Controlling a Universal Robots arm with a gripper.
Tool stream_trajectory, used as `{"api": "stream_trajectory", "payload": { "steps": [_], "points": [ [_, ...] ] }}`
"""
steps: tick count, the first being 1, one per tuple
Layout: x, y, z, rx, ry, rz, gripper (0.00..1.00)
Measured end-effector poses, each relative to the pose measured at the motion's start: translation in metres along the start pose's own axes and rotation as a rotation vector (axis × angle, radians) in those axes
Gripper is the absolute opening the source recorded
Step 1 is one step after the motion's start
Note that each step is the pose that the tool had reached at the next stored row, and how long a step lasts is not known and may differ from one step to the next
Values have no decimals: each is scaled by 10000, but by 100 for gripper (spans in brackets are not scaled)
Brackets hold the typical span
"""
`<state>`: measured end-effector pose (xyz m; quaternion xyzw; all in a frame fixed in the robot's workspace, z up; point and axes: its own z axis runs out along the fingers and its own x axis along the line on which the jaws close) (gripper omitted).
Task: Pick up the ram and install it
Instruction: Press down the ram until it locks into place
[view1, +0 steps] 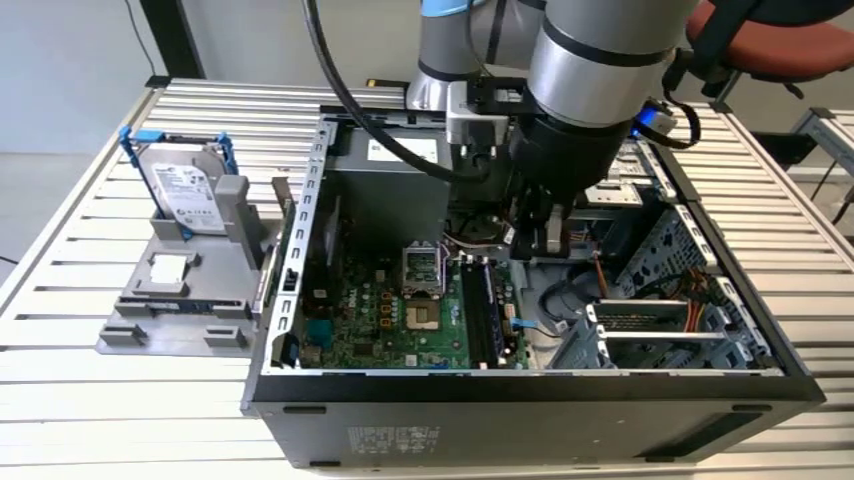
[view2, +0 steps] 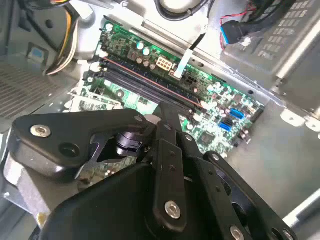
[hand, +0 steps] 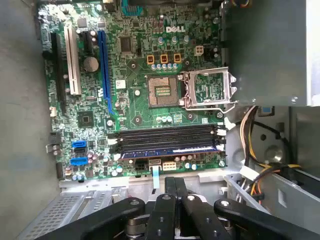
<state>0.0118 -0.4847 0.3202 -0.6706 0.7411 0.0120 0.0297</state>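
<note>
My gripper (view1: 537, 240) hangs inside the open computer case (view1: 534, 385), over the side of the motherboard (hand: 145, 75) where the memory slots (hand: 167, 136) run. Its two black fingers (hand: 170, 192) lie pressed together and I see nothing between them. A thin dark-blue stick with a pale strip, which looks like the ram (hand: 170, 150), stands edge-up in the slot nearest the gripper (hand: 175, 182). In the second wrist view the fingertips (view2: 167, 112) hover just short of the long black slots (view2: 145, 85).
A silver hard drive in a blue bracket (view1: 184, 185) stands on a grey holder (view1: 174, 310) at the exterior view's left, outside the case. The power supply (view1: 400, 160), drive cage (view1: 667, 330) and cable bundles (hand: 260, 170) crowd around the motherboard. The empty processor socket (hand: 162, 92) lies open.
</note>
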Motion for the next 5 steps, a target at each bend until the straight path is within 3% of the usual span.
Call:
{"api": "stream_trajectory", "payload": {
  "steps": [5],
  "points": [
    [-1,0,-17,4,-3,-1,0]
  ]
}}
